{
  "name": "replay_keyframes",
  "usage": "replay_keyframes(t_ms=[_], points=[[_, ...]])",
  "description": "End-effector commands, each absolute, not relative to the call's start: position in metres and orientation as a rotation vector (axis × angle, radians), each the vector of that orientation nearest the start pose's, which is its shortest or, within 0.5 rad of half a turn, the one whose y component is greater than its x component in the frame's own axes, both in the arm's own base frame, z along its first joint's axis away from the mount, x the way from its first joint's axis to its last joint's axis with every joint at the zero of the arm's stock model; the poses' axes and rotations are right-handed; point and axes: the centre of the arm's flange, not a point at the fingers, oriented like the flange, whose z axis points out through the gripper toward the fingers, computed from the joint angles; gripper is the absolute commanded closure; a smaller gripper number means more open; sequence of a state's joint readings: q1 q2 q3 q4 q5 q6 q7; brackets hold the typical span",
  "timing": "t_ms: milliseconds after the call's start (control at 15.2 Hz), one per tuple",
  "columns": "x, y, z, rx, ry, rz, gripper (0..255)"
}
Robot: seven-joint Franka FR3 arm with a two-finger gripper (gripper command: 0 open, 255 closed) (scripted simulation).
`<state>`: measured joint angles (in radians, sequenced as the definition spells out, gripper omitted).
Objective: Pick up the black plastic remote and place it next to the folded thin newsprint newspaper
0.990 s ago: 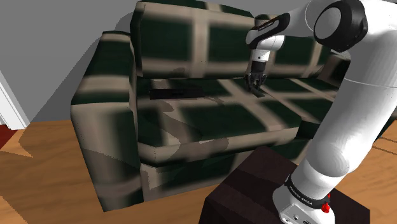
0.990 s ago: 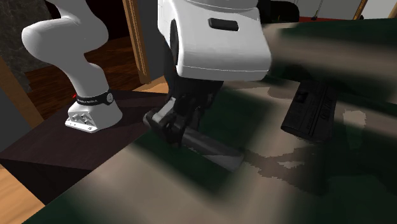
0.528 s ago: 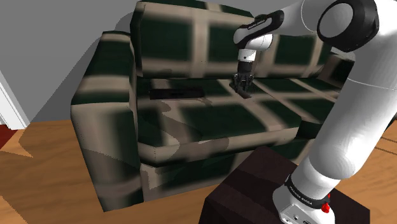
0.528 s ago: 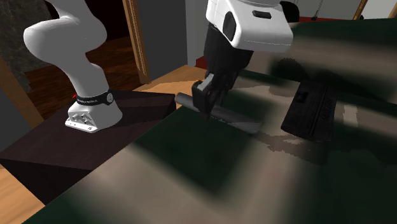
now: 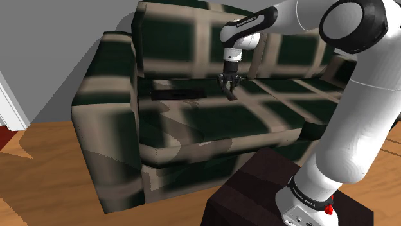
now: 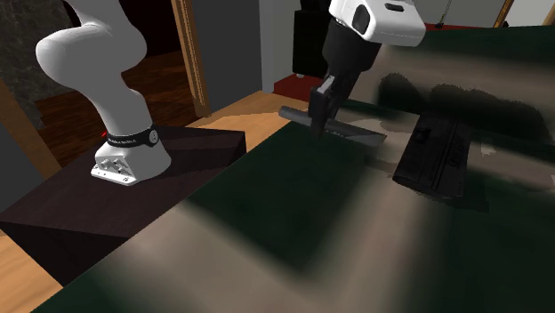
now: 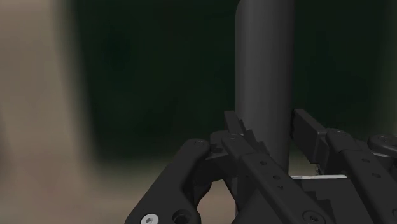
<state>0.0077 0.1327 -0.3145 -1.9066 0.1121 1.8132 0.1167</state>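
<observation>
Taking up most of the scene, a sofa (image 5: 109,119) checked in dark green and beige carries the work on its seat. The white arm (image 5: 360,128) rises from its dark stand (image 5: 257,186) off the seat's front edge and reaches over the cushion toward the back edge.

The newspaper (image 5: 178,94) is drawn as a flat, dark, oblong slab. It lies on the seat close to the back edge, on the side nearer the armrest at the shoulder view's left, with its long axis running along that back edge.

The remote (image 6: 356,133) is a slim dark grey bar. It hangs over the middle of the seat near the back edge and looks well clear of the cushion, though I cannot be sure of the gap. It is near the newspaper's end and not touching it. Its long axis looks to run toward the seat's front edge, roughly across the newspaper's.

The tool (image 5: 228,88) points down and is clenched on the remote near one end. In the wrist view both black fingers (image 7: 245,143) press the bar's sides, and most of its length sticks out beyond them.

From the tool, the newspaper lies toward the armrest side. The coming move is probably a short carry that way, then a set-down beside the slab.
</observation>
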Motion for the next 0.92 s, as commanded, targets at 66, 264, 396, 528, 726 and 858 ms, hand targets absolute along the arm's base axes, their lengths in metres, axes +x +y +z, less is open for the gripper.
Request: replay_keyframes(t_ms=[66,264,396,528,726,858], points=[[0.559,-0.118,0.414,-2.958,0.701,0.322,255],[0.576,-0.082,0.414,-2.958,0.701,0.322,255],[0.587,-0.058,0.414,-2.958,0.701,0.322,255],[0.598,-0.034,0.414,-2.958,0.701,0.322,255],[0.614,0.003,0.414,-2.958,0.701,0.322,255],[0.625,0.027,0.414,-2.958,0.701,0.322,255]])
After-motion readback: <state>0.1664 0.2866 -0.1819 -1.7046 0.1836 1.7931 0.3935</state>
